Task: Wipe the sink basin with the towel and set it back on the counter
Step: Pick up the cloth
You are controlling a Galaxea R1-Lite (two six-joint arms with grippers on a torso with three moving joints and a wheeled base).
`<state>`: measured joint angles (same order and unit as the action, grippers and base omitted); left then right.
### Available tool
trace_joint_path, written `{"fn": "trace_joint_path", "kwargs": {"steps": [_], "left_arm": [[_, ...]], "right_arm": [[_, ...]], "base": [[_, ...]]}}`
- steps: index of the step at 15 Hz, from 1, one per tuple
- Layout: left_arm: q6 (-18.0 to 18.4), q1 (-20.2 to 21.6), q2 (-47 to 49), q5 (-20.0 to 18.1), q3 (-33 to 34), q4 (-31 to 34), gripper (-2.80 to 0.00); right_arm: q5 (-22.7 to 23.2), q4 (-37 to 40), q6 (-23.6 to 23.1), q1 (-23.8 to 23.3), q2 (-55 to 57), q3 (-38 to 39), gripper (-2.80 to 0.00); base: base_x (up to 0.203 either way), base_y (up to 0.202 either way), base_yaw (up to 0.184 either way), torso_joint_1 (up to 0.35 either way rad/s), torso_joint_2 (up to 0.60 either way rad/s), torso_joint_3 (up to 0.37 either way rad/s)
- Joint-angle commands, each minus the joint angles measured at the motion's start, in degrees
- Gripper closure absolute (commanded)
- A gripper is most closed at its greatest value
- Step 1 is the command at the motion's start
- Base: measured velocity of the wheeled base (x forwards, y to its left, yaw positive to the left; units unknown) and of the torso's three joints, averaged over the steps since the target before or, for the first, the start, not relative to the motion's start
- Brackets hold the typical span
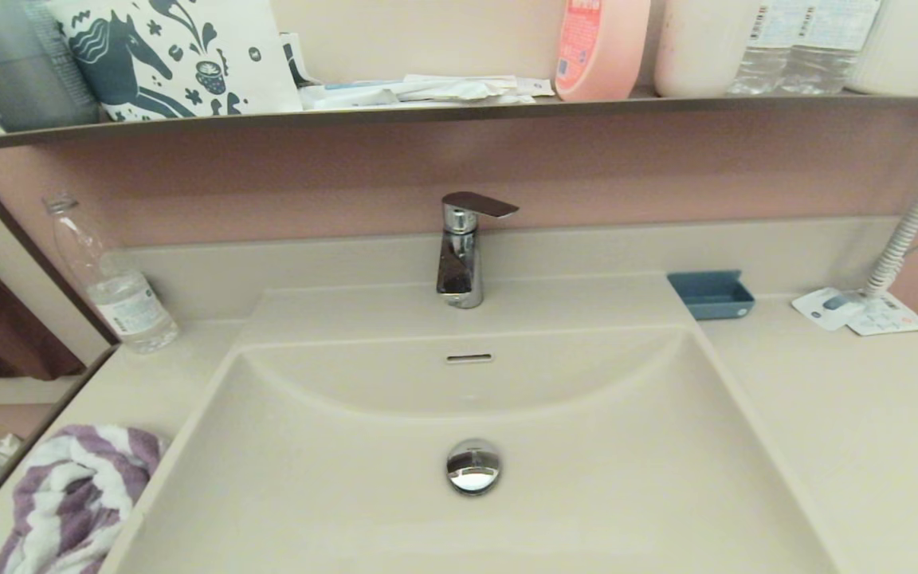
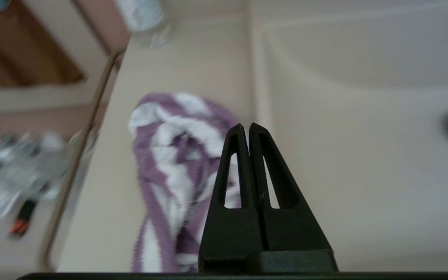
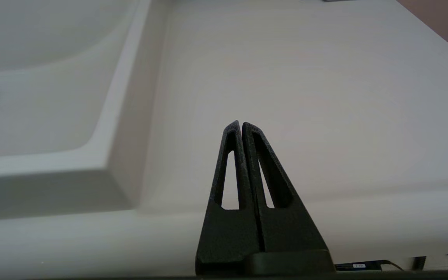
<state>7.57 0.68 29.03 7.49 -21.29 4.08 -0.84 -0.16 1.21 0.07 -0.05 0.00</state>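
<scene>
While towel (image 2: 169, 163) lies just beyond left claw (image 2: 245, 126) | both claws closed, empty

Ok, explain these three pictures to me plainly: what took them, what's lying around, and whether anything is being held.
A two-armed robot took them. The wide picture comes from its head camera, looking down at a cream-beige rectangular sink basin set in a matching smooth counter. The other two come from cameras on its wrists. A crumpled purple-and-white striped terry towel lies on the counter left of the basin. The black left gripper hangs shut above the towel's edge, holding nothing. The black right gripper is shut too, over bare counter. Also there: a chrome tap, a small blue tray and a clear plastic bottle.
</scene>
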Motion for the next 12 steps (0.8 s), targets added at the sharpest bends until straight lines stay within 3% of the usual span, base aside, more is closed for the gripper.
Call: {"fn": "trace_joint_path", "kwargs": {"steps": [1,4,5,7,10,12], "left_arm": [[0.96,0.75,14.28,2.22,-3.00,0.32,0.00],[3.34,2.44,23.84,2.63,-7.69,4.82,0.00],[4.36,4.74,26.76,1.69,-10.53,7.53,0.00],[8.23,13.03,31.41,-3.86,-15.30,11.71,0.00],[19.42,29.19,42.10,-15.35,-21.83,14.38,0.00],[24.60,32.88,49.61,-19.78,-28.99,19.22,0.00]], "right_arm": [[0.05,-0.02,0.02,0.01,0.05,0.00,0.00],[-0.03,-0.02,0.02,0.01,0.05,0.00,0.00],[-0.02,-0.02,0.02,0.01,0.05,0.00,0.00],[0.05,-0.02,0.02,0.01,0.05,0.00,0.00],[-0.03,-0.02,0.02,0.01,0.05,0.00,0.00],[0.04,-0.02,0.02,0.01,0.05,0.00,0.00]], "base": [[0.000,0.000,0.000,0.000,0.00,0.000],[0.000,0.000,0.000,0.000,0.00,0.000],[0.000,0.000,0.000,0.000,0.00,0.000],[0.000,0.000,0.000,0.000,0.00,0.000],[0.000,0.000,0.000,0.000,0.00,0.000],[0.000,0.000,0.000,0.000,0.00,0.000]]}}
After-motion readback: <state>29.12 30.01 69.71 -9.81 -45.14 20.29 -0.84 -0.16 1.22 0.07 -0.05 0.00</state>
